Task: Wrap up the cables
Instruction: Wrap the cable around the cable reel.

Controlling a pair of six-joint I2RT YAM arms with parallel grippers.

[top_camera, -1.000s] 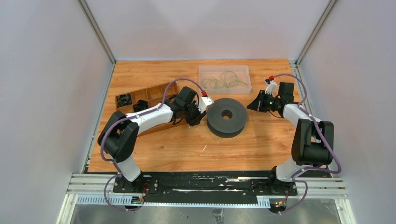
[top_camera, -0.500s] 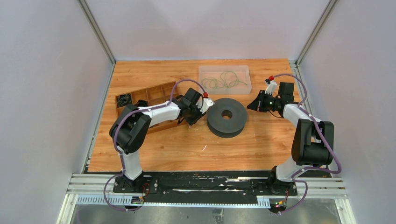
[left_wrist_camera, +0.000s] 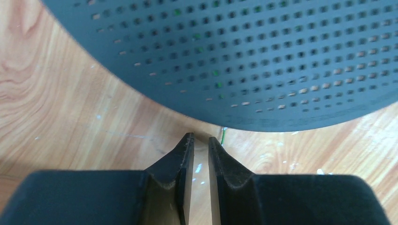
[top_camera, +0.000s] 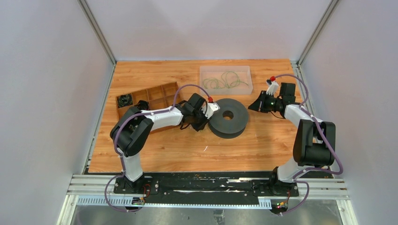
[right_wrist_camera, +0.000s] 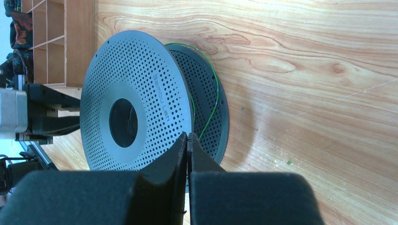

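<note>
Cables (top_camera: 225, 80) this thin slip easily. Your left gripper (left_wrist_camera: 201, 140), jaws a sliver apart on nothing, sits at the rim of the spool (left_wrist_camera: 244, 61) and could miss the strand or shove the spool. Your right gripper (right_wrist_camera: 188, 137) is closed; it pinches nothing. One green strand (right_wrist_camera: 217, 93) loops the spool at frame centre, and the rest lie tangled in the bin (top_camera: 245, 71), upper centre.

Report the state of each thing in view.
spool, lying flat, green cable looped between its flanges.
cables, loose in the clear bin.
left tool, narrowly open at the spool's rim.
right tool, shut, apart from the spool.
wooden tray, black cord bundles inside.
</note>
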